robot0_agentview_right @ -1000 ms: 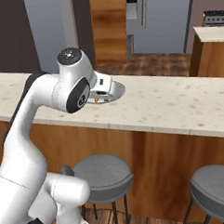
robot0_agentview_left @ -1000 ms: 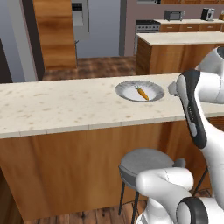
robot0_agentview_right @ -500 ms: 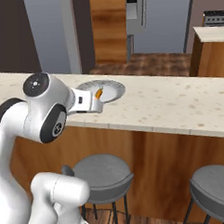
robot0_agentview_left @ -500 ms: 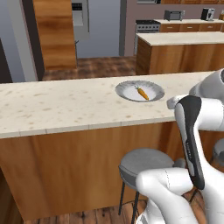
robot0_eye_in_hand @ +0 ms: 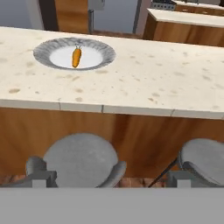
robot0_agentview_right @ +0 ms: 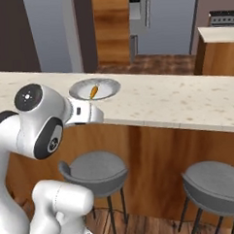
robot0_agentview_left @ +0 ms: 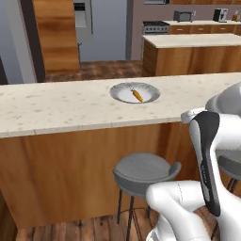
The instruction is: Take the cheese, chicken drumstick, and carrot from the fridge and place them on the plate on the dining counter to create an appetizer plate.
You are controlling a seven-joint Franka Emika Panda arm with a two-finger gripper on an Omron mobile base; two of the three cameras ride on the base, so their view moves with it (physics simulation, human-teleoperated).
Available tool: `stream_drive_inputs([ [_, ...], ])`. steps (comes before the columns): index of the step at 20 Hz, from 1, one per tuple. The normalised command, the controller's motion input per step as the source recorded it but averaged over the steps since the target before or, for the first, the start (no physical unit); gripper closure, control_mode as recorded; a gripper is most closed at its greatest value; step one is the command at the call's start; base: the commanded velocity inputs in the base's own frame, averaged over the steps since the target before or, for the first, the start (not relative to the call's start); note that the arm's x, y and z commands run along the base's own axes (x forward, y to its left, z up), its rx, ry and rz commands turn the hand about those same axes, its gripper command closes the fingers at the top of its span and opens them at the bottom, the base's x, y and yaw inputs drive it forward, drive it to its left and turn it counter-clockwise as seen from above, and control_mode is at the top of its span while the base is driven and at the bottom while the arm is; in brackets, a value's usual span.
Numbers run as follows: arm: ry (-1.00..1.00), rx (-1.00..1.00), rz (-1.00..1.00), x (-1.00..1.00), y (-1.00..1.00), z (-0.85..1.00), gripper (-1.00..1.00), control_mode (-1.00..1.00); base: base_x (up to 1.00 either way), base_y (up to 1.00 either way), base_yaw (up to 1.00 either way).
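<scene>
The carrot (robot0_agentview_left: 137,95) (robot0_agentview_right: 93,92) (robot0_eye_in_hand: 76,57) lies alone in the middle of the round grey-white plate (robot0_agentview_left: 121,89) (robot0_agentview_right: 111,85) (robot0_eye_in_hand: 43,47) on the speckled beige dining counter (robot0_agentview_left: 56,106) (robot0_agentview_right: 176,101) (robot0_eye_in_hand: 157,74). My gripper (robot0_eye_in_hand: 109,180) is open and empty. It is pulled back from the counter's front edge, above the stools, and well short of the plate. Its fingertips (robot0_eye_in_hand: 41,177) stand wide apart. The white hand (robot0_agentview_right: 86,114) hangs level with the counter edge. Far behind stands the grey fridge (robot0_agentview_right: 167,19). The cheese and chicken drumstick are out of view.
Grey round stools (robot0_agentview_left: 141,170) (robot0_agentview_right: 95,167) (robot0_agentview_right: 217,184) (robot0_eye_in_hand: 81,159) stand under the counter's wood-panelled front. A shorter wooden island (robot0_agentview_left: 188,54) (robot0_agentview_right: 215,50) sits beyond the counter on the right, with wooden floor between it and the fridge.
The arm has folded back and down from over the plate to the counter's near side. The carrot stays on the plate. Both base views have shifted slightly with the base.
</scene>
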Motion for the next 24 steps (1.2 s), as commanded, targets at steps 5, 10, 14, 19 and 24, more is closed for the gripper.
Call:
stream_drive_inputs([
  [5, 0.0, 0.0, 0.0, 0.0, 0.0, 0.0, -1.0, 1.0, -0.04, -0.98, -0.01],
  [10, 0.0, 0.0, 0.0, 0.0, 0.0, 0.0, -1.0, 1.0, 0.18, -1.0, 0.0],
  [14, 0.0, 0.0, 0.0, 0.0, 0.0, 0.0, -1.0, 1.0, 0.33, -1.0, 0.0],
  [19, 0.0, 0.0, 0.0, 0.0, 0.0, 0.0, -1.0, 1.0, 0.11, -1.0, 0.0],
  [24, 0.0, 0.0, 0.0, 0.0, 0.0, 0.0, -1.0, 1.0, 0.0, -1.0, 0.0],
])
